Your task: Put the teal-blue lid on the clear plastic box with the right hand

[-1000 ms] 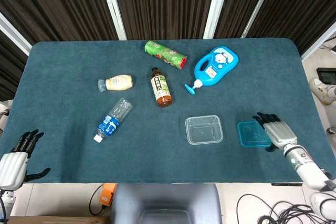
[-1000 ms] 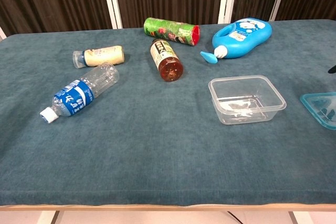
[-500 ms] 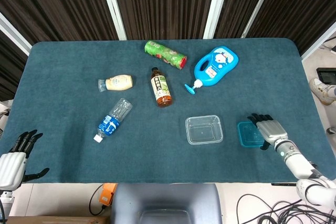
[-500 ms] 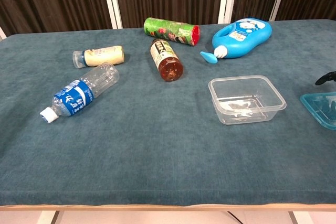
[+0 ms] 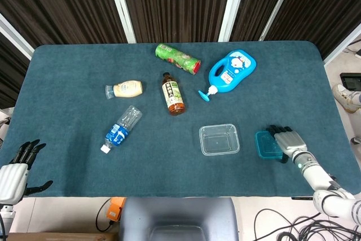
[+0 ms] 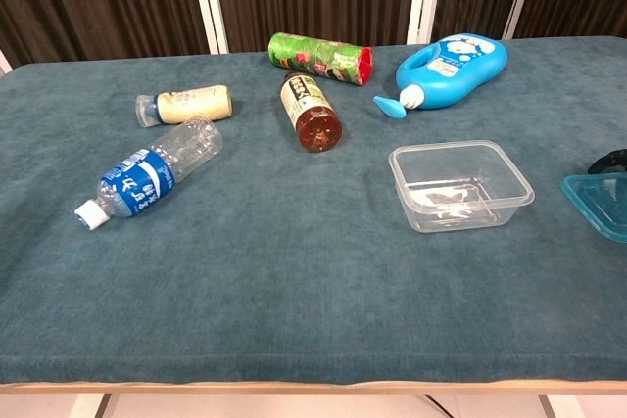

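Two hands were recorded. The right hand was laid over the right part of the teal-blue lid, fingers stretched across its top; whether the lid was actually gripped could not be told. The lid lay flat on the counter, just right of the clear plastic box, apart from it. In the chest view only dark fingertips were seen above the lid's edge, with the box standing open and upright.

The left hand was seen far to the left of the box, over the counter's near left corner, fingers spread and holding nothing.

Beyond the box, a blue pump bottle was noted lying on its side. Further left of it lay a brown drink bottle and a green can. Well left of the box, a cream-coloured bottle and a clear water bottle with a blue label were lying down.
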Robot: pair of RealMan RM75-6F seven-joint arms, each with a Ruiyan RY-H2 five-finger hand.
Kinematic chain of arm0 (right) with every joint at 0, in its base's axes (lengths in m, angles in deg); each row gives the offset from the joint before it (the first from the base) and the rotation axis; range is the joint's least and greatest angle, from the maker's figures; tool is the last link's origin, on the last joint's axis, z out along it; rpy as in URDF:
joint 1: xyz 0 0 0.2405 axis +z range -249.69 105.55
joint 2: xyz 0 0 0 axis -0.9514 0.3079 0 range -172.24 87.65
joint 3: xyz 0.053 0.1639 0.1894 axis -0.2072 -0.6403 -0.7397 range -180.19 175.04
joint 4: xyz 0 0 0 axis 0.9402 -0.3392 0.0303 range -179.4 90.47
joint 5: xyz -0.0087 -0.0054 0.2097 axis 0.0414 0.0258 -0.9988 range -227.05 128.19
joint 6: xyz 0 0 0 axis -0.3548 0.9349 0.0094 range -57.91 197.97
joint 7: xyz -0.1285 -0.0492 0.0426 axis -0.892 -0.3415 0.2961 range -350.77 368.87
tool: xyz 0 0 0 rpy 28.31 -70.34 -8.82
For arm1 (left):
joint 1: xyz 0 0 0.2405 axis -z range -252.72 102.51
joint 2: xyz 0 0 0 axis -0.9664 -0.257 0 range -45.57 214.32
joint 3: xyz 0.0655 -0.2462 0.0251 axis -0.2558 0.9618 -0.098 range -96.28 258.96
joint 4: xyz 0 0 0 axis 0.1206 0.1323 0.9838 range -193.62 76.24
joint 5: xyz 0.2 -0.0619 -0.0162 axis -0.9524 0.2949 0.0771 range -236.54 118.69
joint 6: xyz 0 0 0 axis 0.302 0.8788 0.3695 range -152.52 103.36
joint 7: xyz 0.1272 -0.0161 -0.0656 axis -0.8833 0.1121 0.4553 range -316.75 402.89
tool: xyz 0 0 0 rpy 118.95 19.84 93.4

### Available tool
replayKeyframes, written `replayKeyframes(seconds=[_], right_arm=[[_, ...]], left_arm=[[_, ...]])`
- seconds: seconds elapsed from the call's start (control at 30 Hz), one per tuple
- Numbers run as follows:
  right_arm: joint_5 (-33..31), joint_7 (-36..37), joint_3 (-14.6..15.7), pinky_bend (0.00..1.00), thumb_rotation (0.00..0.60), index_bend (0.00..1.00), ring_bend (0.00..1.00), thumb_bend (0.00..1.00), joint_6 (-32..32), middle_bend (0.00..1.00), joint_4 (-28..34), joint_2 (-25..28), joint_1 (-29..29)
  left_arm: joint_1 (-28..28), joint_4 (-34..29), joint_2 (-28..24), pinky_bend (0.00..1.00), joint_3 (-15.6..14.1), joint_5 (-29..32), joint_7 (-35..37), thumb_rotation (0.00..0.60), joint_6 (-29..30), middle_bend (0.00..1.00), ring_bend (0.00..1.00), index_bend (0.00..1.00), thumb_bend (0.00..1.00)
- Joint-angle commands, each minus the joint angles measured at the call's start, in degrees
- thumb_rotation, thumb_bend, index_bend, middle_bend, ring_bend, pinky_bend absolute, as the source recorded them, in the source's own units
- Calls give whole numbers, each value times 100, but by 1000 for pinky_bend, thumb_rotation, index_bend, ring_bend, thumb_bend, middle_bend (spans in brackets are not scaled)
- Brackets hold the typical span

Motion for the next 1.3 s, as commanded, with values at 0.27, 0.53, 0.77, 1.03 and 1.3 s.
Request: replayKeyframes(seconds=[0.27,0.53,0.77,1.03,1.3], right_arm=[[-25,-9,64,437,600,59,406,298,215,259,-66,-113,5],[709,635,-107,611,600,266,606,377,936,446,187,81,-356],[1320,1345,-222,618,600,298,614,385,1571,457,663,528,-731],[2126,1844,-303,623,600,312,614,384,2147,457,1270,849,-922],[2396,1801,-406,622,600,317,614,384,2099,457,1623,861,-750]], left_arm=[[13,-2,-5,344,-2,19,-14,600,-39,75,49,160,372],[10,-5,-13,344,1,30,2,600,-38,76,48,160,373],[11,-9,-14,344,-2,18,3,600,-36,75,48,160,372],[27,-27,-9,344,-5,14,-31,600,-61,75,48,160,371],[33,-29,-15,345,-3,30,-22,600,-79,76,48,160,372]])
